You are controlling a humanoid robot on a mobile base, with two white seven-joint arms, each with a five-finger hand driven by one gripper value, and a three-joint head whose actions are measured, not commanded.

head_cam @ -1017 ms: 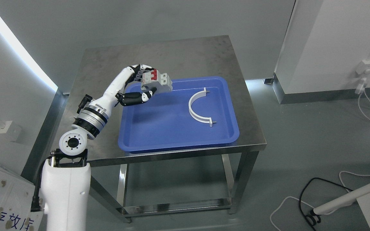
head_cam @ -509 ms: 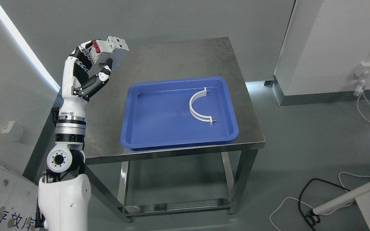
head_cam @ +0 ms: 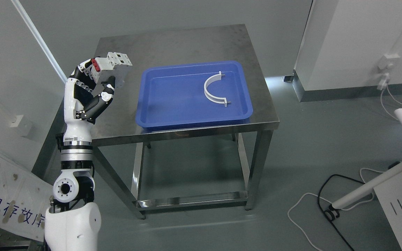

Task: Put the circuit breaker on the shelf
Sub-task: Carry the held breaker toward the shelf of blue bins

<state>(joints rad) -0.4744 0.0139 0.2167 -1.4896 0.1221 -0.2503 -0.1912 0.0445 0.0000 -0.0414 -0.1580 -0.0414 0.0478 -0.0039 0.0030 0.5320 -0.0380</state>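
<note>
My left hand (head_cam: 99, 78) is raised above the left edge of the steel table (head_cam: 187, 42), its fingers shut on a grey circuit breaker (head_cam: 114, 66) with a red switch. The breaker is held in the air, tilted, well clear of the blue tray (head_cam: 159, 115). The left arm rises upright from the lower left. No shelf shows in the head view. My right hand is out of view.
A white curved bracket (head_cam: 212, 89) lies in the blue tray. A white table (head_cam: 361, 45) stands at the right, cables (head_cam: 326, 205) lie on the floor lower right, and a white panel with blue print (head_cam: 2, 202) leans at the lower left.
The left hand lifted the breaker out of the tray and swung it left and up. Since then the camera has backed off, shifting the whole scene; the hand keeps its grasp.
</note>
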